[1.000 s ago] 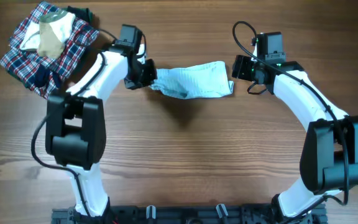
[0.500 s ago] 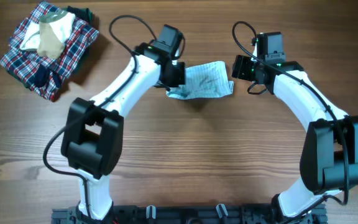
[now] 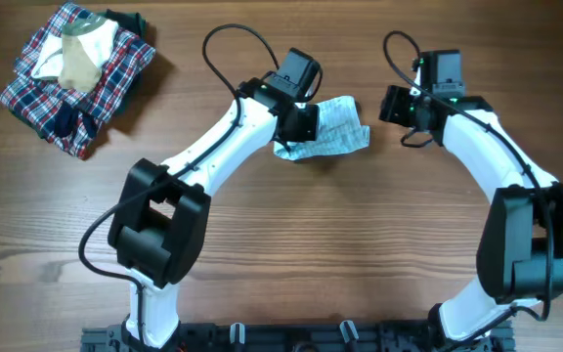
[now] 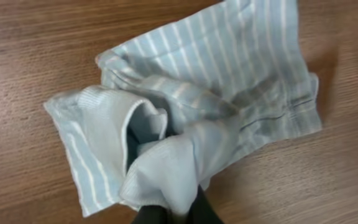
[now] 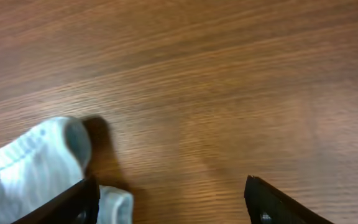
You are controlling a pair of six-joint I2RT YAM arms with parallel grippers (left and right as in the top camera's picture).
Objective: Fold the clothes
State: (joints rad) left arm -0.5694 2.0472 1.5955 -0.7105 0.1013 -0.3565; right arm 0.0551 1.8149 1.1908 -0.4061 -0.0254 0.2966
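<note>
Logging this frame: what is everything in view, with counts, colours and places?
striped garment: one, pale blue-white, bunched, far middle of the table
plaid garment: one, red-navy-white, far left corner
cream garment: one, beige-cream, lying on the plaid garment
table: one, brown wood grain
left arm, right arm: white with black joints, reaching in from the near edge
left gripper: black, shut on the striped garment's left end
right gripper: black, open, beside the striped garment's right edge
</note>
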